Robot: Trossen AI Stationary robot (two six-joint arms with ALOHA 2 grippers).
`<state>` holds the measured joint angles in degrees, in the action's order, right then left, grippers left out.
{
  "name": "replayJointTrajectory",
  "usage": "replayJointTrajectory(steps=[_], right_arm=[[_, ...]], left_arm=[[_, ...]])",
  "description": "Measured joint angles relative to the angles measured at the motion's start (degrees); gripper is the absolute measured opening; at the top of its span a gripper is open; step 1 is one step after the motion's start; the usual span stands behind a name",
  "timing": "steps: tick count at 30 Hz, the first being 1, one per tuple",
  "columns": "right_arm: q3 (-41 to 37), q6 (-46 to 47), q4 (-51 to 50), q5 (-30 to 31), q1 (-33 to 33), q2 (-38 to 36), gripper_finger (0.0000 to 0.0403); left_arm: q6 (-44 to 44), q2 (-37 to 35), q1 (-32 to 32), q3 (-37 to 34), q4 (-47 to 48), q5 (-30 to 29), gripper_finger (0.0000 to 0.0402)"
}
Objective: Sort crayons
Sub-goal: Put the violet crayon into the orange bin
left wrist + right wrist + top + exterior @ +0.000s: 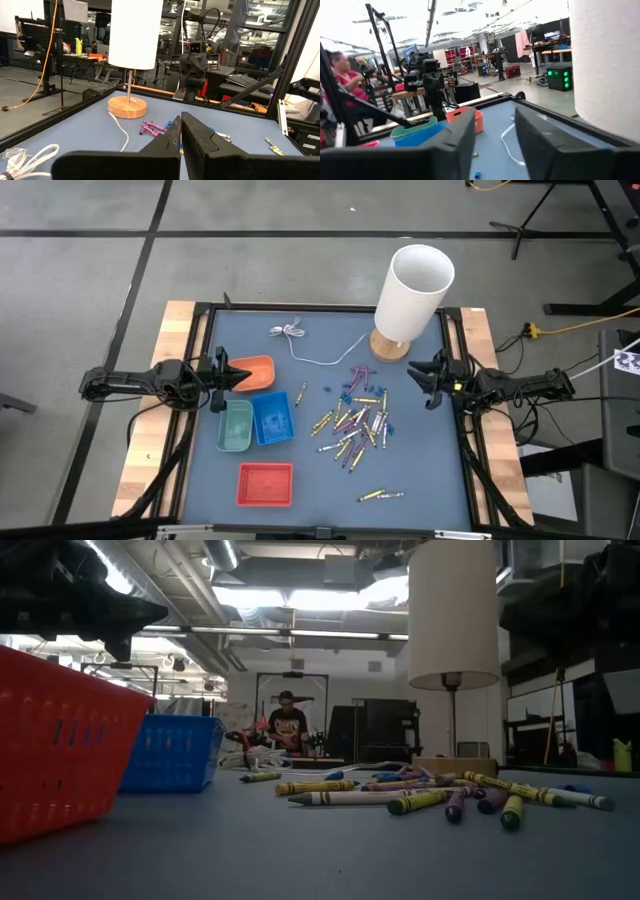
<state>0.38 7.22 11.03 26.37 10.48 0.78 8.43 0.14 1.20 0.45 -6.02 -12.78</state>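
Lying loose on the blue-grey desk [420, 470], the crayons [355, 423] are sitting in a scattered heap right of centre, at about 3 o'clock from the desk's middle. A few strays are lying apart: one yellow crayon [300, 394] just beside the blue tray, and a pair [380, 495] toward 5 o'clock near the front edge. None is sitting in a tray.

Four small trays are grouping on the left half: orange tray [253, 374] at 10 o'clock, green tray [236, 426] and blue tray [273, 419] touching side by side below it, red tray [266, 484] at 7 o'clock near the front.

A white-shaded lamp [412, 295] on a round wooden base is standing at 1 o'clock, its thin white cable [310, 348] trailing toward 11 o'clock.

The left end effector [236, 375] is hovering at the desk's 9 o'clock edge, over the orange tray's near corner, fingers pressed closed with nothing between them. The right end effector [418, 373] is hanging at the 3 o'clock edge, just beside the lamp base, fingers spread open and empty, clear of the crayon heap.

A person [288, 724] is sitting in the room beyond the desk.
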Motion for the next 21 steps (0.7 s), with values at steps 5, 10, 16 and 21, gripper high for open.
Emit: replayJointTrajectory(steps=[5,10,16,21], right_arm=[[0.0,0.4,1.7,-3.0,0.0,1.2,0.019],[0.2,0.5,11.4,-4.0,0.0,5.7,0.0199],[6.7,0.5,9.4,-4.4,0.0,16.7,0.0199],[14.9,0.4,4.4,-0.2,0.0,29.7,0.0199]], left_arm=[[0.0,0.0,0.0,0.0,0.0,0.0,0.0],[0.0,0.0,0.0,0.0,0.0,0.0,0.0],[0.0,0.0,0.0,0.0,0.0,0.0,0.0],[0.0,0.0,0.0,0.0,0.0,0.0,0.0]])
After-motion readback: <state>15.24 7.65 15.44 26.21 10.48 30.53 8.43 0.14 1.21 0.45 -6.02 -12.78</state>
